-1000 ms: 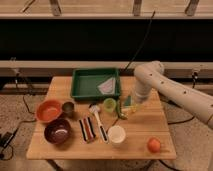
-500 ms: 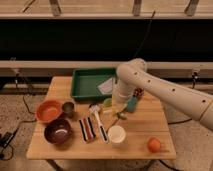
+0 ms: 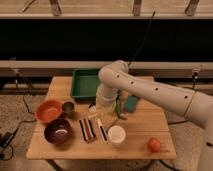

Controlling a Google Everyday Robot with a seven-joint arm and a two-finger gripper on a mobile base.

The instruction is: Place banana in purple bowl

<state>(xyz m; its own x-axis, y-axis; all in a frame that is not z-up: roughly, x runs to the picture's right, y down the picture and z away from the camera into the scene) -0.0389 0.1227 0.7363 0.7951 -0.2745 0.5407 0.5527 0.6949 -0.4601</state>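
Striped packets [image 3: 87, 129] lie between the hand [image 3: 103, 108] at mid-table and the purple bowl [image 3: 58, 131]

Single cam looked from high on the near side of the table [image 3: 142, 127], facing far and tilted down, at mid range: whole tabletop in frame, dark wall [image 3: 60, 45] behind. From the right edge the arm [image 3: 155, 90] spanned in; gripper [image 3: 103, 107] hung over table centre, just near of the green tray [image 3: 84, 82].
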